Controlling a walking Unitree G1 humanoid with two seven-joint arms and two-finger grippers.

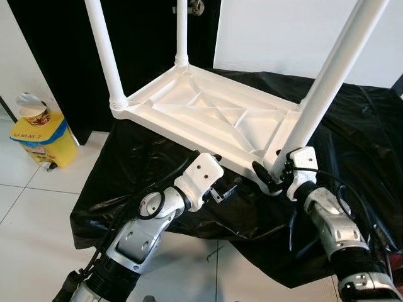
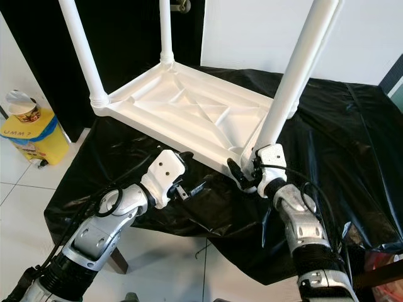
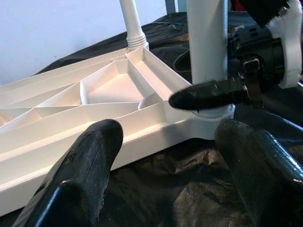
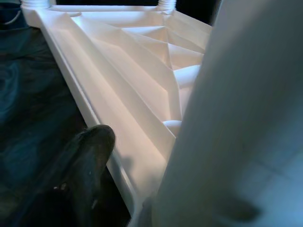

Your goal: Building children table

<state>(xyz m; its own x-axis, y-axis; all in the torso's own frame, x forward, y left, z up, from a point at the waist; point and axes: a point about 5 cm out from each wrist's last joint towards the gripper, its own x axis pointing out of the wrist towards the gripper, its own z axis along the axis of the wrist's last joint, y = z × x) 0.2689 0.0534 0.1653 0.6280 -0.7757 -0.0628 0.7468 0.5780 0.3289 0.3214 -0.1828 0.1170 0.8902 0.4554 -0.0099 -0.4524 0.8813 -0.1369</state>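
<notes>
Left eye view | right claw (image 1: 275, 171) apparently grips leg (image 1: 327, 82) | bin (image 1: 44, 139) left.

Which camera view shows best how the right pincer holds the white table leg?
The left wrist view: a black finger of the right pincer lies across the leg. The eye views show it from above; the right wrist view is blurred.

This looks like a room in a home, though little of it shows. The floor (image 1: 38, 207) is laid with pale glossy tiles, the wall (image 1: 283, 31) is plain white, and a dark door (image 1: 145, 38) with a metal handle (image 1: 196, 6) stands behind. A yellow bin (image 1: 43, 139) with a blue liner sits on the tiles beside the door.
</notes>
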